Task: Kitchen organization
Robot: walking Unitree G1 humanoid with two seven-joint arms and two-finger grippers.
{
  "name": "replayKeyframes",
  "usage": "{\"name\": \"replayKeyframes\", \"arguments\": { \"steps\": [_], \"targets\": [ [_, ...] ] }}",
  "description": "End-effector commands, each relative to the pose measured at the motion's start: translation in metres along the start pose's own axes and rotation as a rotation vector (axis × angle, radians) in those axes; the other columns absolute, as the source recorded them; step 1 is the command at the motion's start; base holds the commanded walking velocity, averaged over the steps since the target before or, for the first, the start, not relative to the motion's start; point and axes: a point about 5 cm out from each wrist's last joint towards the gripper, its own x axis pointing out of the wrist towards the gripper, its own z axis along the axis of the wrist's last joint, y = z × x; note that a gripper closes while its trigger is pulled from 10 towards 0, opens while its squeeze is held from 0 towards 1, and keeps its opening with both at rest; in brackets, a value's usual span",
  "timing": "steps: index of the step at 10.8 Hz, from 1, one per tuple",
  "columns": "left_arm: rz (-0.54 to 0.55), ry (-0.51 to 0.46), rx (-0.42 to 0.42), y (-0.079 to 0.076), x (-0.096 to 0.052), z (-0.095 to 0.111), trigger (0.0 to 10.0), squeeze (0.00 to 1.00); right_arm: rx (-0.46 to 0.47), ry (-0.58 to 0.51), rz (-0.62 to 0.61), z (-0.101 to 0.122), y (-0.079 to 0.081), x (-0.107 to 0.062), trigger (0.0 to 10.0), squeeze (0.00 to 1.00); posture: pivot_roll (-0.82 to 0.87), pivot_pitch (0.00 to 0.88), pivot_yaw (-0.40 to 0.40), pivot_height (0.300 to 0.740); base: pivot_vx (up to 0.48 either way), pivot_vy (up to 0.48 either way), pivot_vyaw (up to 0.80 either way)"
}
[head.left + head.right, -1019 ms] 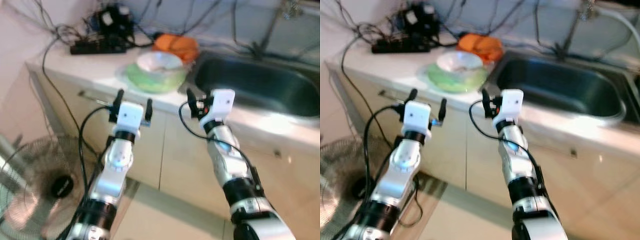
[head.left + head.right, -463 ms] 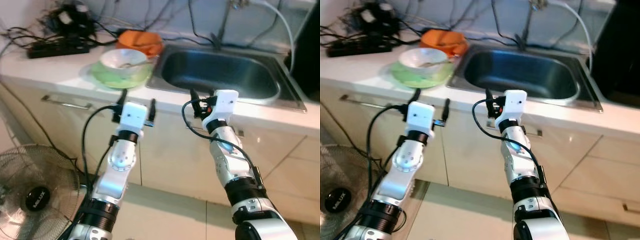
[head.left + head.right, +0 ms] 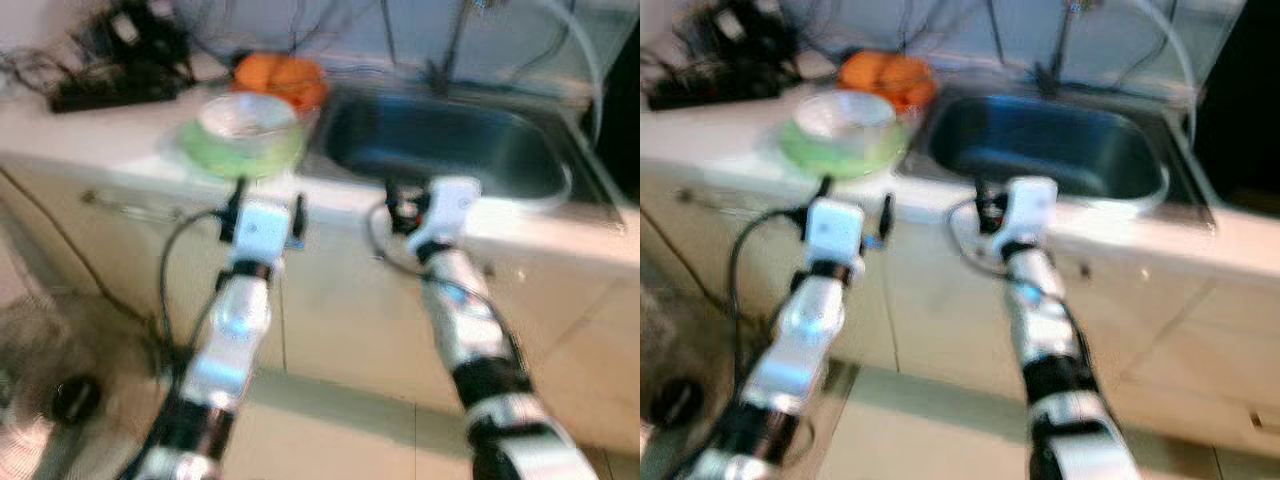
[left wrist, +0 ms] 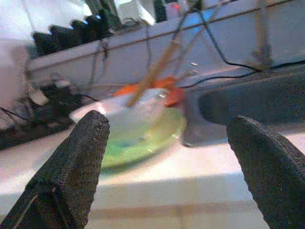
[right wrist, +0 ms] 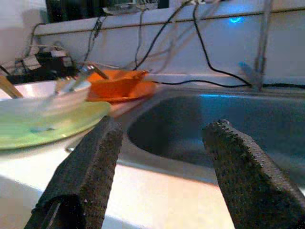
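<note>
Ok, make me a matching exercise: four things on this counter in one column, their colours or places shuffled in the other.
Things:
1. plate
2. bowl
3. dish
4. sink

Descriptions:
A. orange, at the back beside the sink
B. green, under the bowl
C. dark basin, ahead of the right gripper
D. white, stacked on the plate

Pairs: 1-B, 2-D, 3-A, 4-C

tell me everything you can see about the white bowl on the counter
The white bowl is round and shallow, looks like ceramic or plastic, and sits upright on a larger green plate on the pale counter, just left of the steel sink and in front of an orange dish. Utensils, apparently chopsticks and a spoon, lean out of it. Its contents are too blurred to tell.
</note>
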Motion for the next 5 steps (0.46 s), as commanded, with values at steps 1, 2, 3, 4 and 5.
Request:
{"name": "replayKeyframes", "arguments": {
  "steps": [1, 2, 3, 4, 5],
  "targets": [
    [-0.001, -0.019, 0.008, -0.0031, 0.0013, 0.0059, 10.0, 0.0, -0.009, -0.017, -0.015, 0.0038, -0.0072, 0.0, 10.0, 0.0, 0.21, 0.044, -0.023, 0.74, 0.326, 0.0, 0.0],
    [0.0, -0.021, 0.01, -0.0028, 0.0014, 0.0061, 10.0, 0.0, -0.027, -0.02, -0.004, 0.004, -0.0058, -0.0001, 10.0, 0.0, 0.21, 0.045, -0.022, 0.74, 0.33, 0.0, 0.0],
    [0.003, -0.022, 0.011, -0.0026, 0.0015, 0.0063, 10.0, 0.0, -0.02, -0.028, -0.006, 0.0048, -0.0053, 0.0, 10.0, 0.0, 0.21, 0.045, -0.023, 0.74, 0.334, 0.0, 0.44],
    [0.004, -0.022, 0.013, -0.0024, 0.0015, 0.0063, 10.0, 0.0, -0.014, -0.028, -0.016, 0.0048, -0.006, 0.0001, 10.0, 0.0, 0.21, 0.044, -0.022, 0.74, 0.33, 0.0, 0.0],
    [0.006, -0.023, 0.014, -0.0022, 0.0016, 0.0065, 10.0, 0.0, 0.001, -0.025, -0.027, 0.0045, -0.008, 0.0003, 10.0, 0.0, 0.21, 0.044, -0.022, 0.74, 0.33, 0.0, 0.0]
  ]
}}
